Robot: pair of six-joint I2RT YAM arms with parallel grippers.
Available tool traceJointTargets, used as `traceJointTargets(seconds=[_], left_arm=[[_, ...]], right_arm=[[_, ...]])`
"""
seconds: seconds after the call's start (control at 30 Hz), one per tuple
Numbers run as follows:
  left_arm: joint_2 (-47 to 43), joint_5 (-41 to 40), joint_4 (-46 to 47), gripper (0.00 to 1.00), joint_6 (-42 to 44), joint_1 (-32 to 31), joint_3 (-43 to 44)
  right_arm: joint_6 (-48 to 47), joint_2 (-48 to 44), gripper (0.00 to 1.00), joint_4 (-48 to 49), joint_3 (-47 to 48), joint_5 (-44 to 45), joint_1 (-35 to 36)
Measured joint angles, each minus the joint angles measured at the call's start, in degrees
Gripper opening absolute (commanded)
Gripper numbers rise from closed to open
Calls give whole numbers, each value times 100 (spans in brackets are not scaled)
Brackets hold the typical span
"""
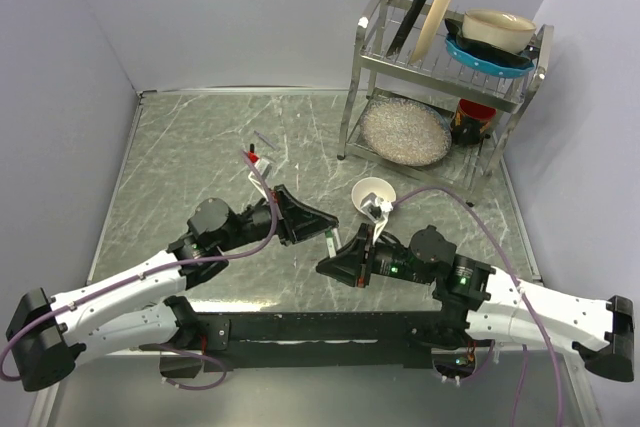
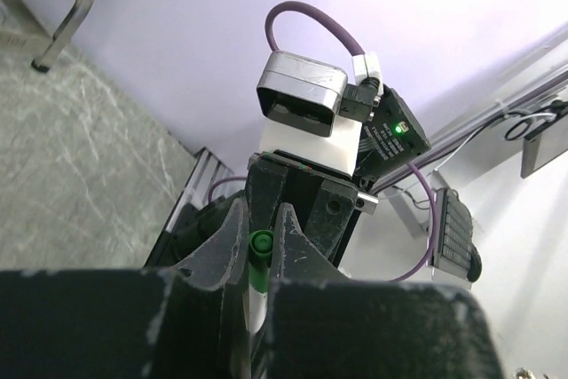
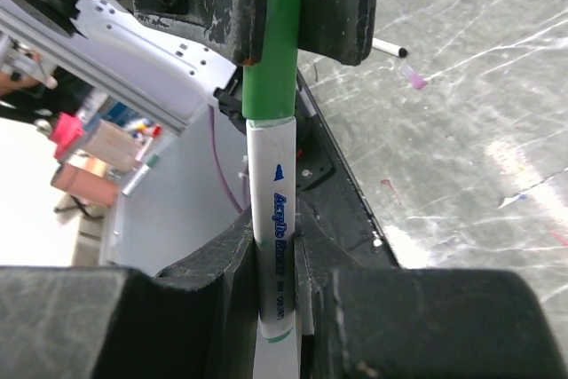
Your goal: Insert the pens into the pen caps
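We see a grey-green marbled table (image 1: 200, 147), and the largest thing on it is a metal dish rack (image 1: 362, 42), standing beyond and to the right of the small white bowl (image 1: 366, 187) and loaded with plates and bowls. Both arms reach in to meet just on the near side of that bowl, a little to its left.

The right gripper (image 3: 277, 259) is clenched around the white barrel of a marker pen (image 3: 273, 193) printed "Acrylic Marker" in blue. The barrel stands clear of the table between the two claws. The left gripper (image 2: 261, 230) is clamped on the green cap (image 3: 271, 51), which sits over the far end of that barrel, the two in one straight line. We cannot tell whether the cap is pushed fully home.

Farther left of the bowl and slightly beyond it, a few loose pens (image 1: 257, 162) lie on the table, one with a red end. In the right wrist view we also make out a thin pen with a black tip (image 3: 386, 45) and, just beside it, a tiny pinkish cap (image 3: 414, 81), both flat on the marble.
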Motion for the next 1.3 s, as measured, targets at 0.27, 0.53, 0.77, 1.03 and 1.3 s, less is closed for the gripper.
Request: traceJointTargets(seconds=[0.27, 0.53, 0.77, 1.03, 1.3], left_arm=[[-428, -457, 81, 1, 103, 2, -332], [-391, -745, 114, 1, 203, 2, -409], [-203, -890, 479, 1, 179, 0, -535], [190, -1335, 706, 1, 4, -81, -531], [162, -1683, 291, 1, 107, -205, -496]], right_arm=[[-354, 190, 0, -688, 535, -1338, -977], [-151, 531, 0, -570, 621, -2079, -1416], [0, 793, 0, -439, 621, -2210, -1453], [-431, 1014, 0, -1163, 960, -1738, -1469], [-686, 1110, 0, -1606, 1056, -1617, -1545]])
